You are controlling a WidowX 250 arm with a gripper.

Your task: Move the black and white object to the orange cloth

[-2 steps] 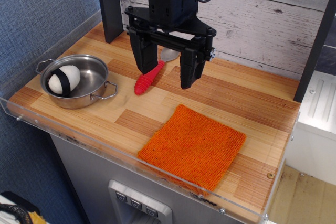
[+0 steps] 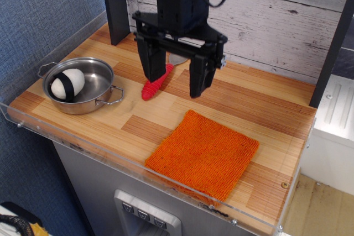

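Observation:
The black and white object (image 2: 67, 84) is a white egg-shaped lump with a black band. It lies inside the steel pot (image 2: 104, 99) at the left of the wooden table. The orange cloth (image 2: 203, 153) lies flat near the table's front edge, right of centre. My gripper (image 2: 174, 85) hangs above the middle of the table, well right of the pot and behind the cloth. Its two black fingers (image 2: 152, 64) are spread wide and hold nothing.
A red-handled spoon (image 2: 155, 84) lies on the table under and behind the finger on the left. A black post (image 2: 116, 4) stands at the back left. A clear plastic rim (image 2: 83, 145) runs along the table's front and left edges. A white plank wall stands behind.
My gripper has hardly moved. The fingers stay open. The object, pot, spoon and cloth have not moved.

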